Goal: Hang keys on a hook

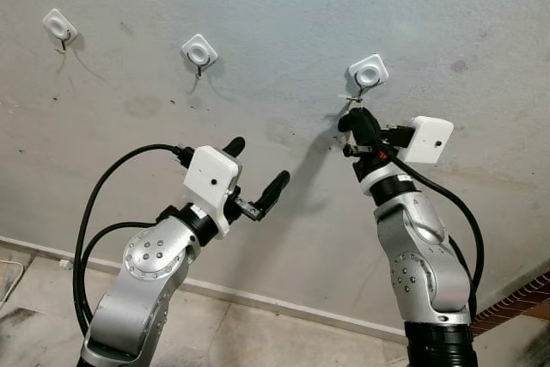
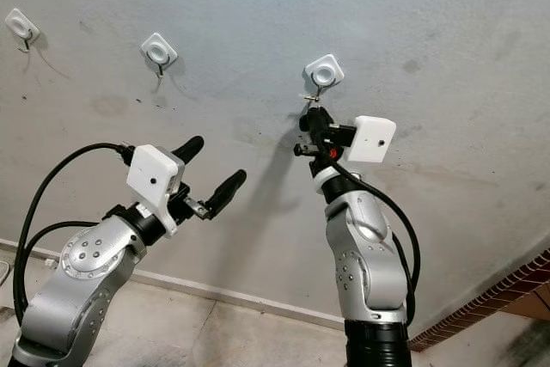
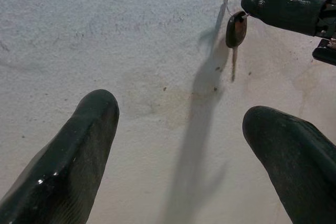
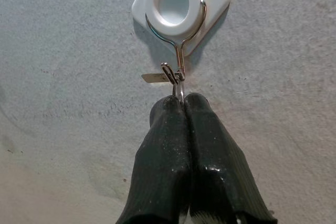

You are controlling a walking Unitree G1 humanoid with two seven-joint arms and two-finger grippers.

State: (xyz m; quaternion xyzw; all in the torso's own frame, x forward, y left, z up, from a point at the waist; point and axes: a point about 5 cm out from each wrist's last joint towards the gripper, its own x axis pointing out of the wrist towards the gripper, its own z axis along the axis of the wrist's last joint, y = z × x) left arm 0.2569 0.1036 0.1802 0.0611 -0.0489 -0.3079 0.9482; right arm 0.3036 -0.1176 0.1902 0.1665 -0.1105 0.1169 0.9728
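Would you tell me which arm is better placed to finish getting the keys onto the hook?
The right. Its gripper is shut on the key ring just under the rightmost hook, key dangling below. The left gripper is open, off to the side, away from the wall.

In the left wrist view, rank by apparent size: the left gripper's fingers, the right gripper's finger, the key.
1. Left gripper's fingers, though they are nearest the camera.
2. Right gripper's finger.
3. Key, smallest.

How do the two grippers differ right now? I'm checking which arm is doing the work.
The right gripper is raised to the white wall hook, fingers pinched shut on the metal key ring. The left gripper sits lower, away from the wall, fingers spread and empty. Both have long black fingers.
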